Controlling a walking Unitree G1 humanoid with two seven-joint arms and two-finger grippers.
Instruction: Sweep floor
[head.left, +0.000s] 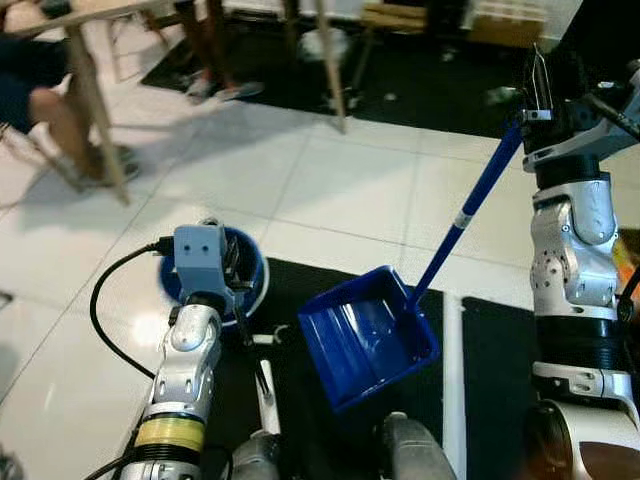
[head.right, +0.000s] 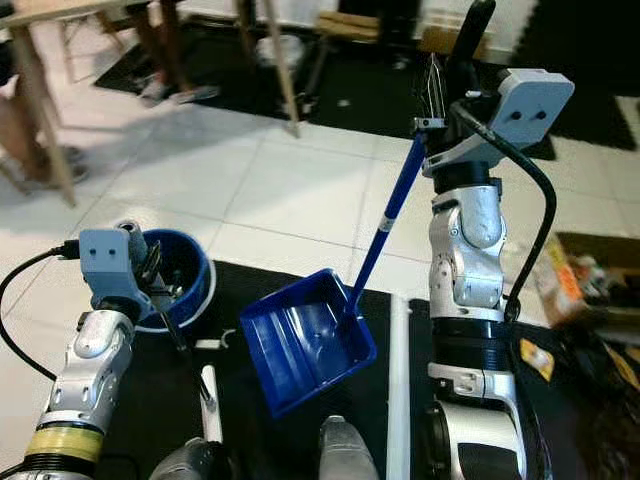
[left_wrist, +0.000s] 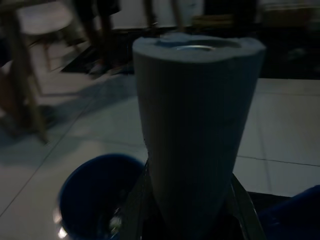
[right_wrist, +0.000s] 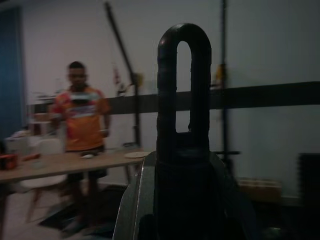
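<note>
A blue dustpan (head.left: 365, 338) is held tilted above the black mat in front of me. Its long blue handle (head.left: 470, 210) slants up to my right gripper (head.left: 535, 100), which is shut on the black looped handle top (right_wrist: 182, 85). At the lower left, my left gripper (head.left: 228, 278) is shut on a thick grey handle (left_wrist: 197, 125); a thin black rod (head.left: 255, 360) runs down from it toward the broom's white head. Just beyond the left gripper, a round blue bin (head.right: 195, 275) sits on the white tiles.
A white bar (head.left: 452, 385) lies along the black mat (head.left: 500, 350) right of the dustpan. A wooden table (head.left: 85, 85) with a seated person's legs (head.left: 50, 115) stands at the far left. A cluttered box (head.right: 590, 285) sits to my right. Another person (right_wrist: 80, 120) stands behind a table.
</note>
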